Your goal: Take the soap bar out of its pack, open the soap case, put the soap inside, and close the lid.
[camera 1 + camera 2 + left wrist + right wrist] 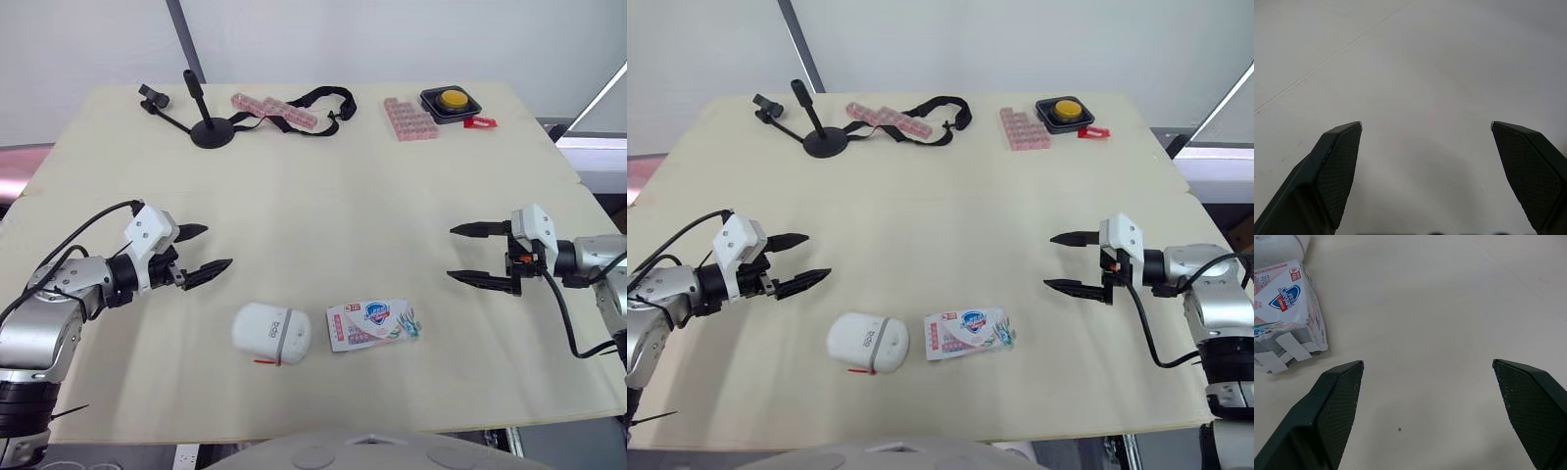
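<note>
A white oval soap case [271,333] lies shut near the table's front edge, a red tab under it. Right beside it lies the soap pack [371,323], a pink-and-white carton with a blue logo and torn flaps at its right end [1283,318]. My left gripper [206,251] hovers open to the upper left of the case, nothing between its fingers [1337,161]. Over at the right my right gripper [465,254] is open too, pointing toward the pack from a hand's width away. No bare soap bar shows.
At the table's back stand a black stand with a clip arm [201,122], a black strap [318,103], two pink pill organisers [274,110] [409,119] and a yellow button in a black box [451,102].
</note>
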Controlling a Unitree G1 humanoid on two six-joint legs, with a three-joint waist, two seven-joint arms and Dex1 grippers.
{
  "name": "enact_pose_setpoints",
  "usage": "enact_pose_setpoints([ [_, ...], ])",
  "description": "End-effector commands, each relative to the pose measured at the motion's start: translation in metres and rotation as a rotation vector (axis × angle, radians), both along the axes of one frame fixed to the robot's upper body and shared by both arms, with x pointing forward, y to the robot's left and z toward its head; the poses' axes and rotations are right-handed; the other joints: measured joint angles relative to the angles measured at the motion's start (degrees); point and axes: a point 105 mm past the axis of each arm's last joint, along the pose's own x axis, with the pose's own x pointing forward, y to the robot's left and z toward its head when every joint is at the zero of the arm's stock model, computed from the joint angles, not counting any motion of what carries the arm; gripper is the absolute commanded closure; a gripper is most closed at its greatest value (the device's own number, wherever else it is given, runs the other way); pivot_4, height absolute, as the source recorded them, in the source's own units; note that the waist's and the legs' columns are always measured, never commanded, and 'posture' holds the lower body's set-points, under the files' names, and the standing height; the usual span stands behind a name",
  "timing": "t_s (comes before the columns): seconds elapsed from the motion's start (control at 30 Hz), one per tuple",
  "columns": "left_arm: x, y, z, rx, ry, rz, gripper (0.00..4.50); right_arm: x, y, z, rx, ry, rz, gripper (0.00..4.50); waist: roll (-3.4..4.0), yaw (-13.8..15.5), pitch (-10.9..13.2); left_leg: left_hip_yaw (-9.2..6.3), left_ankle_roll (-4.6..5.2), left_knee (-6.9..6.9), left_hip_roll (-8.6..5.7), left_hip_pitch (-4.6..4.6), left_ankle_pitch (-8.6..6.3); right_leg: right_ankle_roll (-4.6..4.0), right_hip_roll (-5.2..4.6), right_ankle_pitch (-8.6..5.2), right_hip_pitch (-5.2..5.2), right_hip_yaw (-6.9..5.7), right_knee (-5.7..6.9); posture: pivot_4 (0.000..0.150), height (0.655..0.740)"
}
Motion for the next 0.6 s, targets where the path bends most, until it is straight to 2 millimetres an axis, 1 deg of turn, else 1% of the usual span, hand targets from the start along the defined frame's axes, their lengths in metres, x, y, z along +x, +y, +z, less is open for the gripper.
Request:
enact_pose_setpoints([
  [0.03,0.0006,0.0024,0.0058,0.028,-0.036,-0.013,0.01,0.0012,-0.0010,0.0100,0.007,-0.051,-0.005,0.00,0.00,0.0,0.0,0.00,0.00,0.00,0.00,0.00,0.00,0.00,0.00,0.00,0.00,0.00,0.00,0.150,0.7400],
  [0.27,-0.0018,-0.0021,0.0070,-0.008,-0.043,-0.043,0.01,0.0033,0.0024,0.0088,0.010,-0.040,-0.022,0.00,0.00,0.0,0.0,0.00,0.00,0.00,0.00,0.01,0.00,0.00,0.00,0.00,0.00,0.00,0.01,0.150,0.7400],
  [0.6,-0.0019,-0.0054,0.0128,-0.063,-0.079,-0.063,0.01,0.0052,0.0050,0.0137,0.010,-0.035,-0.013,0.00,0.00,0.0,0.0,0.00,0.00,0.00,0.00,0.01,0.00,0.00,0.00,0.00,0.00,-0.01,0.02,0.150,0.7400],
])
